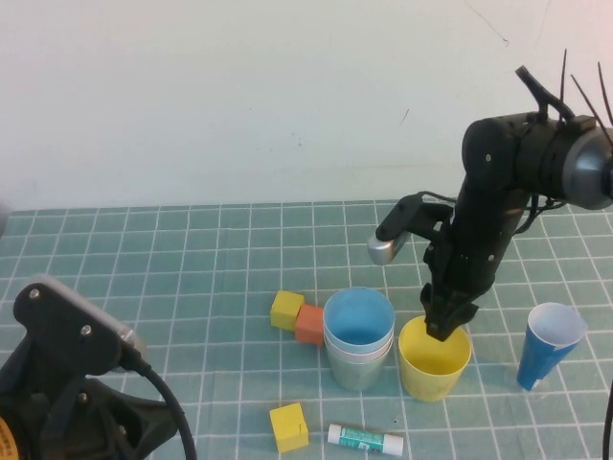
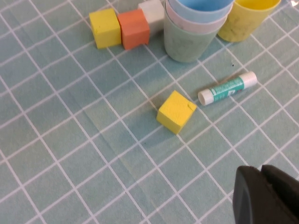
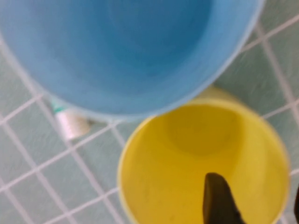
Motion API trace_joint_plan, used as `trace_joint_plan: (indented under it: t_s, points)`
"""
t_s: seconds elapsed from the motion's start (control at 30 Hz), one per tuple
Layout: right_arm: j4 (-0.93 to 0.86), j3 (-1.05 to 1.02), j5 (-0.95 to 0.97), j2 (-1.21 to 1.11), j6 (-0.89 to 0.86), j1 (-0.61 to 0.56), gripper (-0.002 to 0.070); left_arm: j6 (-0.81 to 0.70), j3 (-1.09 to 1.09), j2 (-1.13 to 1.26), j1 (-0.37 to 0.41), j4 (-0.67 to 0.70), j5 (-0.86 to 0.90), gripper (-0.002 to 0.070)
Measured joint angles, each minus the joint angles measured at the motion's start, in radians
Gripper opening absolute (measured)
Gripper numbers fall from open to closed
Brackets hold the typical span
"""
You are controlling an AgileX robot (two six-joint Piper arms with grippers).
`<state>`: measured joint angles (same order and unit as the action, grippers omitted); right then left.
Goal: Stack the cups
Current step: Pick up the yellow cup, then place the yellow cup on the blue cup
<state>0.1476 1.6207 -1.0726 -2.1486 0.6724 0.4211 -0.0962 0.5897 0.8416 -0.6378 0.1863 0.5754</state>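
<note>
Teal gridded matting (image 1: 192,278) runs under a pale wall, and at its centre stand my cups: the light blue cup (image 1: 358,317) nests in a pink cup (image 2: 194,24), which sits in the green cup (image 1: 356,366), with the yellow cup (image 1: 434,358) just beside that stack at its three o'clock, apparently touching or nearly so. My right gripper (image 1: 448,322) hangs over the yellow cup's far rim, at its twelve o'clock, jaws apart, one finger (image 3: 218,200) dipping inside the mouth while the other stands outside the wall; I am not clamped on anything yet. My left gripper (image 2: 268,196) is parked well above the mat's seven o'clock corner, jaws together, holding nothing. The risk I judge greatest is closing on one thin wall: the light cup could tip or skid into the stack and knock it. Lifting tilted, it might catch the blue rim instead of seating. All four cups look empty of loose things; the yellow interior is bare. A dark blue cup (image 1: 550,345) with a white inside leans at three o'clock, well apart. Cubes and a glue stick (image 1: 365,439) lie near the stack's base.
</note>
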Motion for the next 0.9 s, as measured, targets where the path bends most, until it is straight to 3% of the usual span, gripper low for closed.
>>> trace_joint_plan:
  t_s: [0.3,0.43,0.53,0.9]
  points:
    - [0.004,-0.002,0.080,-0.080,0.000,0.000,0.0303,-0.002,0.000,0.000,0.000,-0.010,-0.014,-0.0001]
    - [-0.005,-0.006,0.053,-0.097,-0.027,0.000,0.0127,-0.002,0.000,0.000,0.000,-0.011,-0.014,-0.0001]
    - [-0.054,-0.006,0.041,-0.072,-0.095,0.000,0.0038,-0.002,0.000,0.000,0.000,-0.014,-0.014,-0.0001]
    - [-0.194,0.064,-0.131,0.251,-0.191,0.000,0.0016,-0.003,0.000,0.000,0.000,-0.014,-0.004,-0.0001]
